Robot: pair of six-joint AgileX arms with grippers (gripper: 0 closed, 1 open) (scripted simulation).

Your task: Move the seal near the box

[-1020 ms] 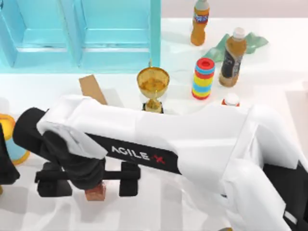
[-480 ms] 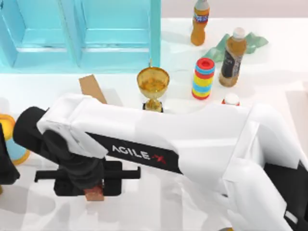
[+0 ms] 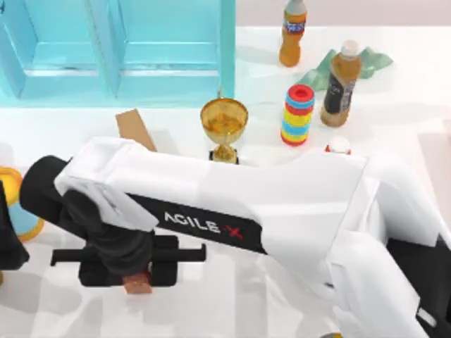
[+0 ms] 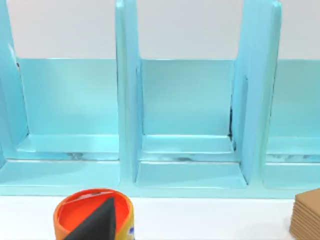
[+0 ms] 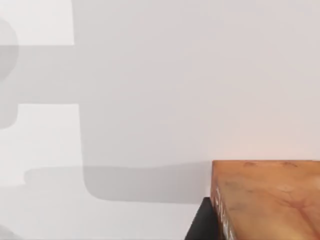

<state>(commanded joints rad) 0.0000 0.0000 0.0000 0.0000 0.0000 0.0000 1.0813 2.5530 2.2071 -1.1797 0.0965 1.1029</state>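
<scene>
Two arms: you are working with the right one, which is reaching across the table from the top view's right toward its front left; the left arm is sitting parked at the left edge.
Right gripper [image 3: 138, 269]: you are looking at its black fingers pressing in on both sides of the seal, so the jaws are closed nearly to the block's width and gripping it.
Seal [image 3: 137, 283]: it is sitting between those fingers near the table's front left, its reddish-brown corner peeking out below the wrist; in the right wrist view its mottled face [image 5: 267, 200] is showing beside a dark finger.
Box [image 3: 135, 129]: it is lying behind the right arm, just left of the trophy [image 3: 224, 127], well apart from the seal; its tan end [image 4: 306, 216] is showing in the left wrist view.
Cabinet [image 3: 106, 53]: it is standing at the back left.
Left gripper: you cannot tell how its jaws are standing.
</scene>
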